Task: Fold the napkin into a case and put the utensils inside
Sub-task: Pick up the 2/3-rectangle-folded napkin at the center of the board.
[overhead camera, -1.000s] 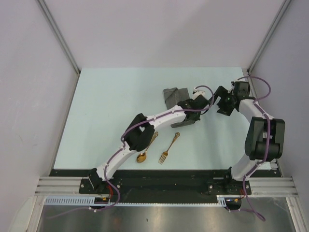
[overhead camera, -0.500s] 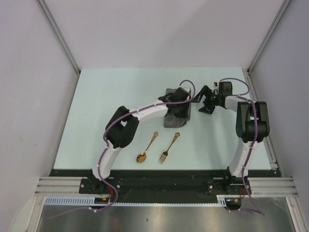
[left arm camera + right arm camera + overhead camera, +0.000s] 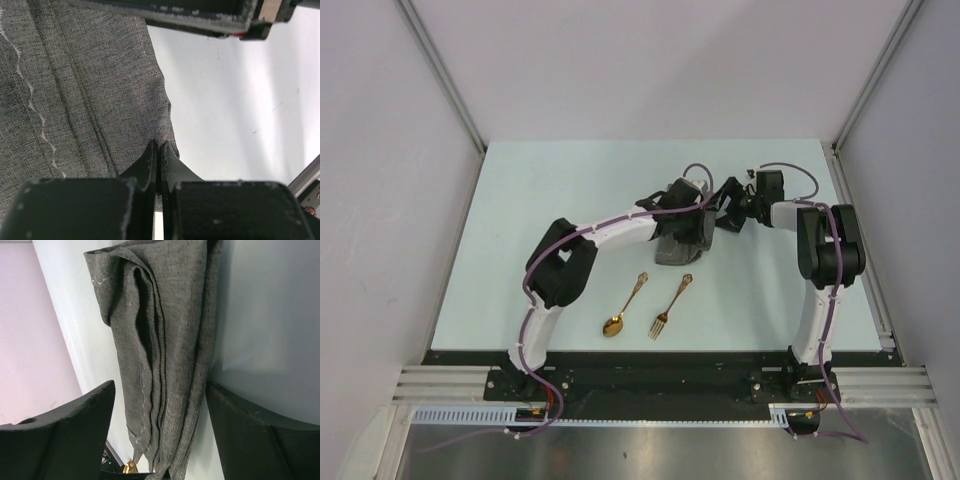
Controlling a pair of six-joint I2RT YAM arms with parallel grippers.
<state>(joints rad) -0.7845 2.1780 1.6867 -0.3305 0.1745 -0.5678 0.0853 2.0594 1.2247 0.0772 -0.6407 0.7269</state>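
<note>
The dark grey napkin lies on the table as a narrow folded strip with several layers; in the right wrist view the napkin shows its stacked edges. My left gripper is on top of it, and in the left wrist view this gripper is shut on the napkin's edge. My right gripper is open just right of it; in its own view the right gripper straddles the strip's end. The gold spoon and fork lie side by side nearer the front, untouched.
The pale table is walled by white panels at the left, back and right. A black rail runs along the near edge by the arm bases. A gold glint of a utensil shows beyond the strip in the right wrist view.
My left gripper rose a little, shut on the napkin's edge. The right gripper moved left up to the strip. The cloth stayed one narrow strip.
</note>
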